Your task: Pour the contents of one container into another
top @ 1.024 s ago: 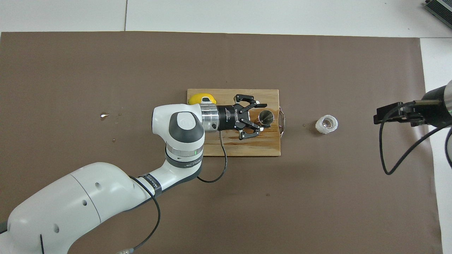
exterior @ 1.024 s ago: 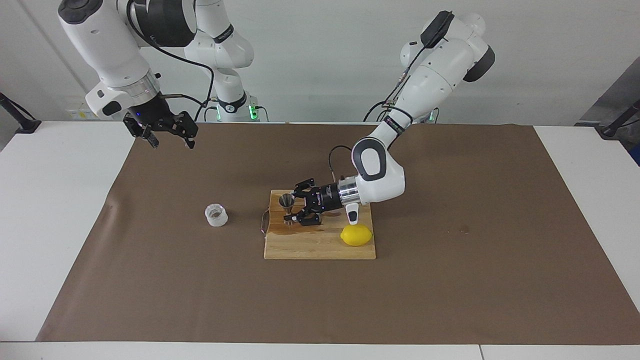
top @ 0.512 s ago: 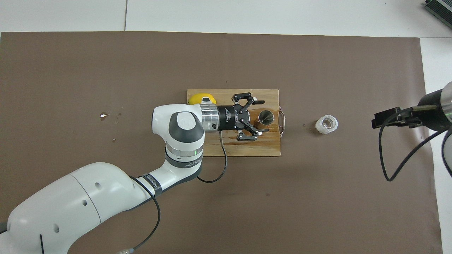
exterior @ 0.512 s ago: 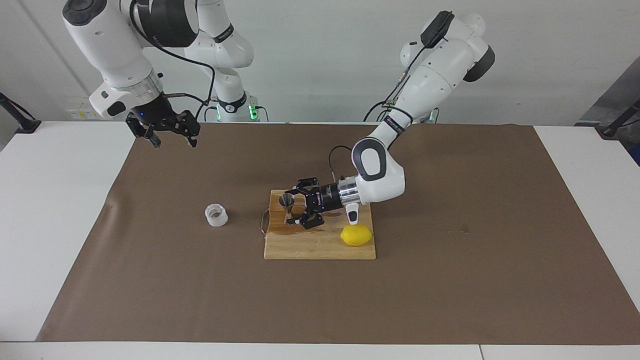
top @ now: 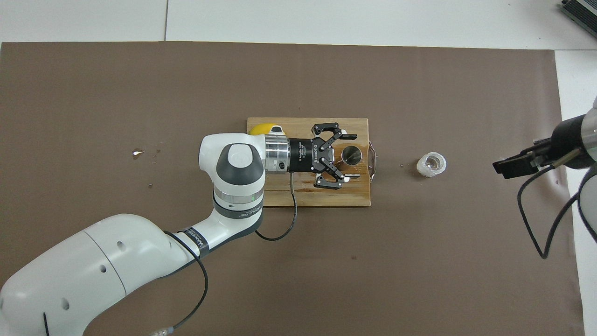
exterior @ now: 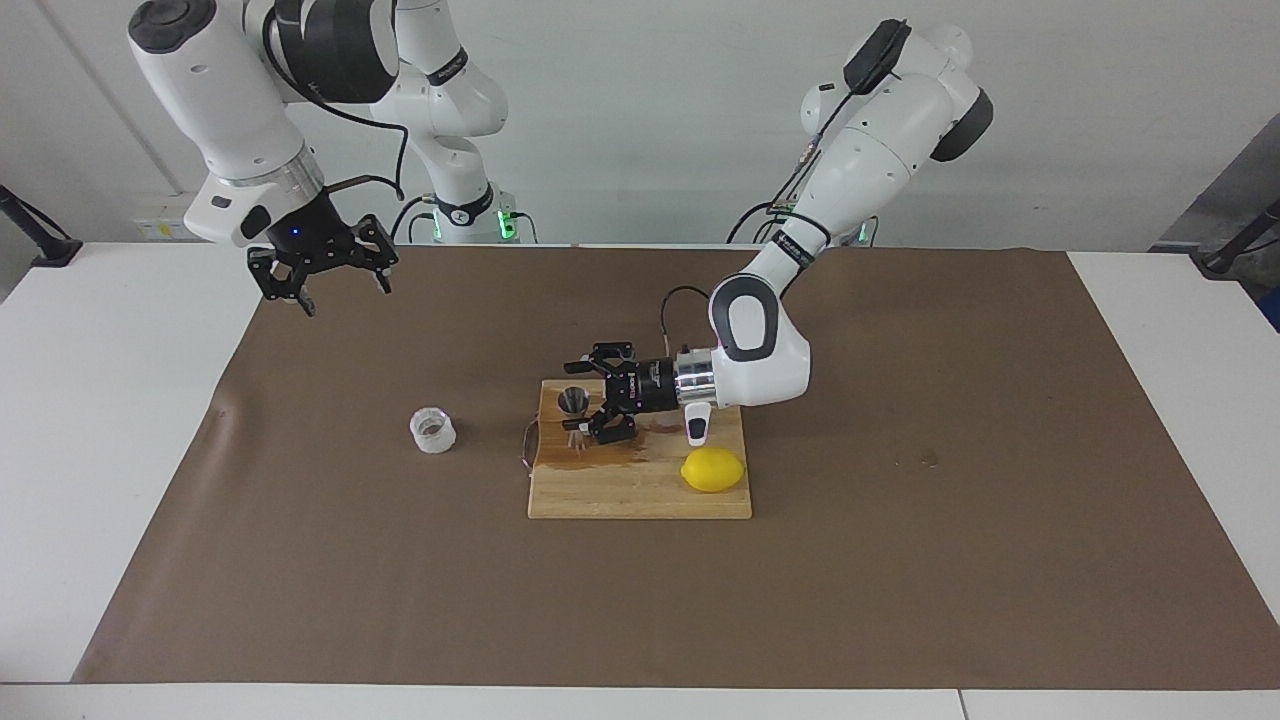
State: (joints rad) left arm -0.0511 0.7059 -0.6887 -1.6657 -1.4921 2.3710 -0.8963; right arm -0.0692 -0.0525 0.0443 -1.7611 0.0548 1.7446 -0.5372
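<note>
The steel jigger (exterior: 574, 402) stands upright on the wooden cutting board (exterior: 640, 492), at the board's end toward the right arm. It also shows in the overhead view (top: 350, 155). My left gripper (exterior: 582, 398) lies low and level over the board (top: 308, 195), open, with one finger on each side of the jigger and apart from it; in the overhead view the left gripper (top: 353, 157) brackets it. The white ridged cup (exterior: 433, 430) stands on the brown mat beside the board, toward the right arm's end, and shows from overhead (top: 432, 163). My right gripper (exterior: 343, 292) hangs open and empty in the air, over the mat's edge (top: 509, 167).
A lemon (exterior: 712, 469) lies on the board (top: 262, 128), under the left arm's wrist. A wet brown stain (exterior: 570, 458) darkens the board by the jigger. A few droplets (top: 136, 152) lie on the mat toward the left arm's end.
My left gripper has risen a little and opened wider; its open fingers still stand on both sides of the jigger. My right gripper has turned and shifted a little in the air.
</note>
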